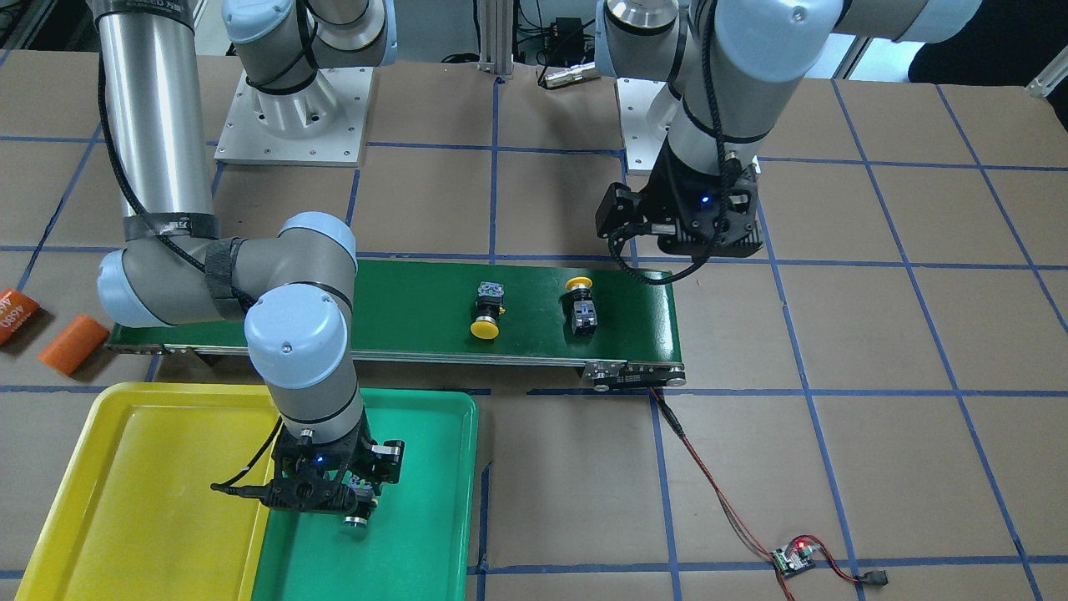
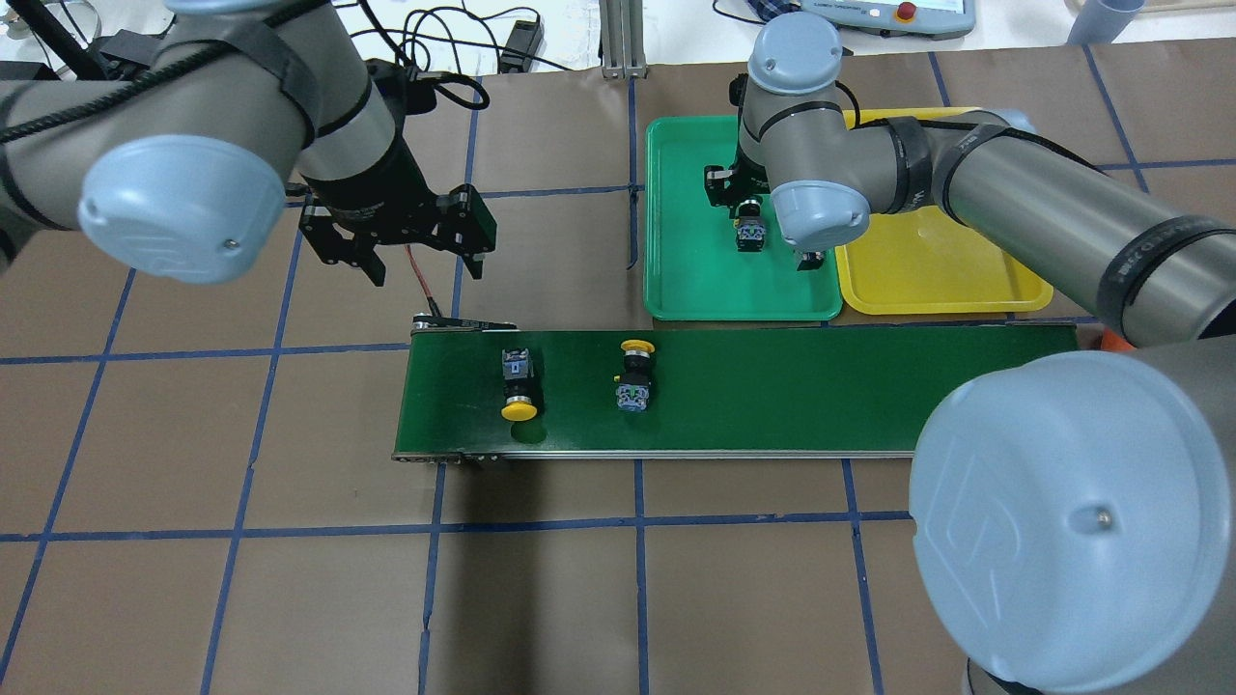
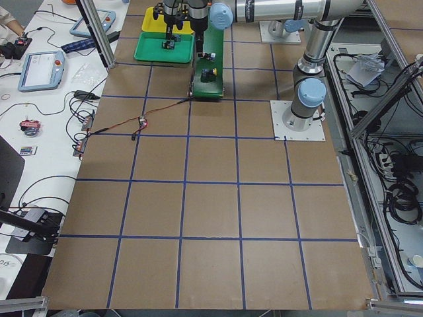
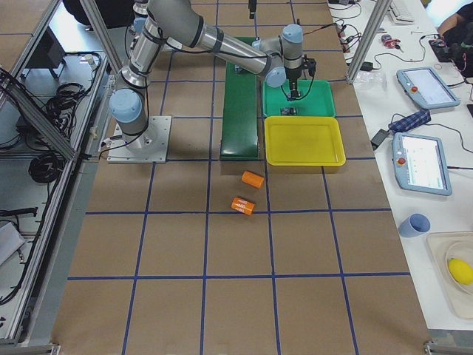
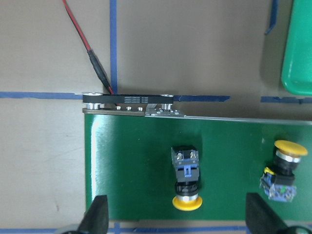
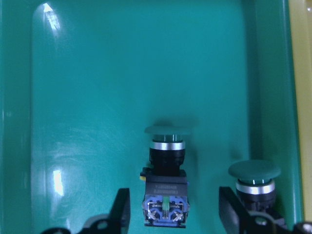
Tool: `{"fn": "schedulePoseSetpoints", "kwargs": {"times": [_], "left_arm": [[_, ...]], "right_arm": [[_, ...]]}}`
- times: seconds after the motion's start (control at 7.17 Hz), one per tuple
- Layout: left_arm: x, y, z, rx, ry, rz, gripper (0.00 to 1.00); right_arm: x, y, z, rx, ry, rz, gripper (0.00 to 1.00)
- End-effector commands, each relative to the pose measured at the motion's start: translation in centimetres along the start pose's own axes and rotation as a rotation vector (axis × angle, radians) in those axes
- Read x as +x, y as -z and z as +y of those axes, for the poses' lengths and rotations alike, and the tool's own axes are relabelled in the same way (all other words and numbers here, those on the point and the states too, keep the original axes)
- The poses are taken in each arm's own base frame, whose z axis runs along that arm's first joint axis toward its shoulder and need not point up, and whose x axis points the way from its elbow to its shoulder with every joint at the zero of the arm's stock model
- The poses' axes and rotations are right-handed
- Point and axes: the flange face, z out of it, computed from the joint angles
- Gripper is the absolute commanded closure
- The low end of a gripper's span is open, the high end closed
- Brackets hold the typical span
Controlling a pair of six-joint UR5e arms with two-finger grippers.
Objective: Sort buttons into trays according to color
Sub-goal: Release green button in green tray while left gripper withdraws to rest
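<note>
Two yellow-capped buttons [image 2: 519, 386] [image 2: 634, 372] lie on their sides on the conveyor belt [image 2: 772, 396]. My left gripper [image 2: 420, 261] hovers open above the belt near its end; in the left wrist view its fingers [image 5: 100, 214] frame the nearer yellow button [image 5: 186, 178]. My right gripper [image 6: 174, 204] is low in the green tray [image 6: 97, 97] and open. A green-capped button [image 6: 165, 187] lies between its fingers without touching them. A second green button [image 6: 253, 178] lies just beside it. The yellow tray [image 2: 927, 280] holds nothing.
Two orange cylinders [image 1: 73, 342] [image 1: 12, 315] lie on the table past the belt's far end. A red wire runs from the belt motor to a small circuit board [image 1: 793, 558]. The trays sit side by side against the belt.
</note>
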Motion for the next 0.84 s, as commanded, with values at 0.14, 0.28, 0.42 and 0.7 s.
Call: {"fn": "schedulePoseSetpoints", "kwargs": {"times": [0.14, 0.28, 0.42, 0.7], "left_arm": [[-5.9, 4.1, -0.5, 0.045, 0.032, -0.006, 0.0], [-5.7, 4.5, -1.2, 0.048, 0.018, -0.006, 0.0], [-5.8, 4.2, -1.9, 0.04, 0.029, -0.015, 0.0], [-6.0, 3.5, -4.4, 0.032, 0.031, -0.019, 0.0]], "right_arm": [[0.9, 6.9, 1.9, -0.009, -0.011, -0.025, 0.0], [1.5, 9.8, 4.3, -0.082, -0.008, -0.018, 0.0], [2.1, 12.5, 6.8, -0.168, -0.007, 0.006, 0.0], [2.7, 18.1, 11.6, -0.245, -0.009, 0.009, 0.0]]}}
